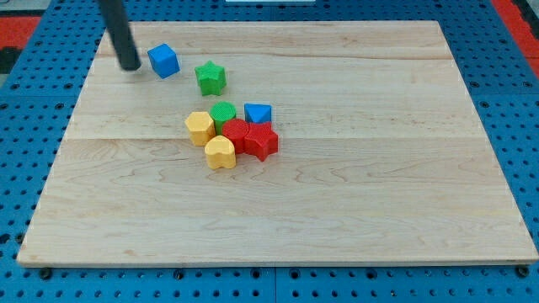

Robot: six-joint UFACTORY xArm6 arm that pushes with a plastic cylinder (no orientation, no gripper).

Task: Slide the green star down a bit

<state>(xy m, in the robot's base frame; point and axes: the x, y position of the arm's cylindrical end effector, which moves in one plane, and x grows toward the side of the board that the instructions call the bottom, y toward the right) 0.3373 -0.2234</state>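
Observation:
The green star [210,77] lies on the wooden board [354,168] in the upper left part of the view. My tip [130,65] rests on the board to the left of the star, with a blue cube [163,61] between them. The tip sits just left of the blue cube, close to it, and well apart from the star. The dark rod rises from the tip toward the view's top left.
Below the star is a tight cluster: a green round block [223,114], a blue block [258,113], a yellow block [200,128], a yellow heart [221,152], a red block [237,134] and a red star [262,141]. A blue pegboard [514,101] surrounds the board.

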